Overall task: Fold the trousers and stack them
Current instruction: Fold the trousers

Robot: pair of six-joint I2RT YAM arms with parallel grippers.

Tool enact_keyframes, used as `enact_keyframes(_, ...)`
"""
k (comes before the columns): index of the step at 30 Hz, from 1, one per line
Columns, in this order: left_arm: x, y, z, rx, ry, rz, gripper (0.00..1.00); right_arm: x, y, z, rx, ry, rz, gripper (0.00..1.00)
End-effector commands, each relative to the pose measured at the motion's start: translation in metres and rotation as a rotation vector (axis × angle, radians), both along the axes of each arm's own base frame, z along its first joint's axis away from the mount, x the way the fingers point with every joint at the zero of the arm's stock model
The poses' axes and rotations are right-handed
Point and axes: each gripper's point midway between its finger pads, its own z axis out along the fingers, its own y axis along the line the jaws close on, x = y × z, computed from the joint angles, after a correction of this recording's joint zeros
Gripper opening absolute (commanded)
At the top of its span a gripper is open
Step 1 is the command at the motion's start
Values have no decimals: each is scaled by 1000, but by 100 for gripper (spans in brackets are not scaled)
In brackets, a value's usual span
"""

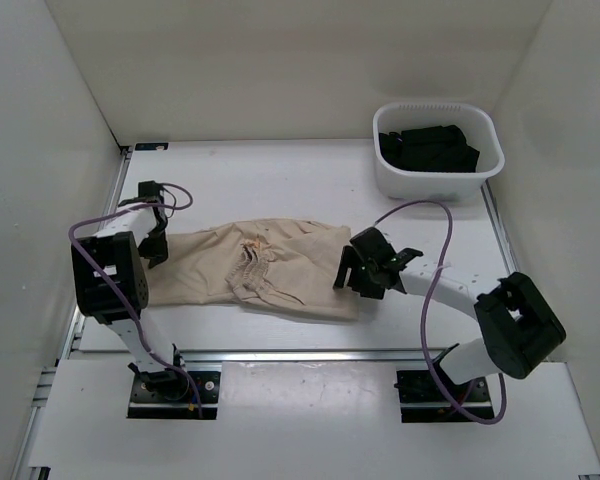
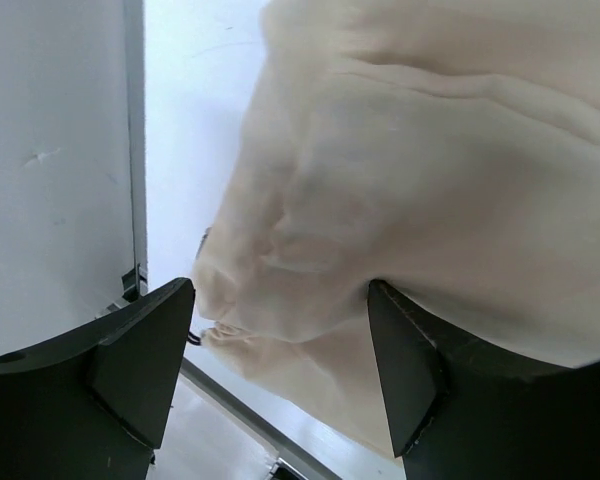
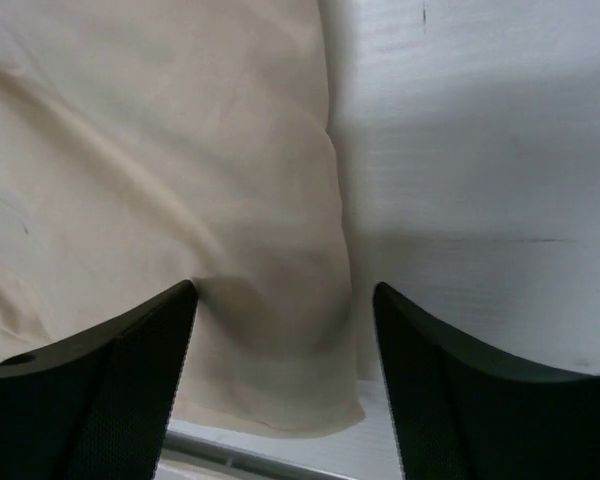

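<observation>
Fingers [image 2: 140, 350] on the left gripper [image 1: 158, 245] stand well apart, and cloth bulges into the gap between them without being pinched. Over on the other side the right gripper [image 1: 352, 280] is spread just as wide, one finger [image 3: 130, 360] over fabric, the other over bare table [image 1: 280, 180]. So neither gripper has a grip.

The trousers [image 1: 270, 265] lie flat across the middle of the table, stretched from near its left edge toward the centre-right. One gripper sits at each end. My read is that they are lined up to take both ends at once for a fold.

The basket [image 1: 430, 185] with the black garments [image 1: 428, 148] sits at the far right corner, well apart from all this.

From above you get the layout, but the arms hide the fingertips. The left wrist view fills that in: a rumpled hem hanging close to the table's left edge, with a small dark scrap [image 2: 198, 336] I can't identify. The right wrist view shows a crisp straight edge and a corner near the table's near edge, framed by the jaws.
</observation>
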Motion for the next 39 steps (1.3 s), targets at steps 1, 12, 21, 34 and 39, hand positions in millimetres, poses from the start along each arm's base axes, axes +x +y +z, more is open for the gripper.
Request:
enact_keyframes(1, 1, 19, 12, 38, -44, 60, 82, -9, 16, -15, 116, 80, 1, 73)
enact_keyframes(12, 15, 7, 53, -130, -132, 50, 84, -27, -110, 1, -132, 196, -316, 0)
enact_keyframes(21, 5, -5, 39, -159, -89, 30, 87, -19, -204, 177, -411, -51, -387, 0)
enact_keyframes(34, 4, -7, 30, -174, -70, 29, 88, 28, 54, 125, -406, 44, 178, 0)
enact_keyframes(39, 4, -9, 27, -183, -72, 26, 88, 45, 103, 76, -312, 92, 206, 0)
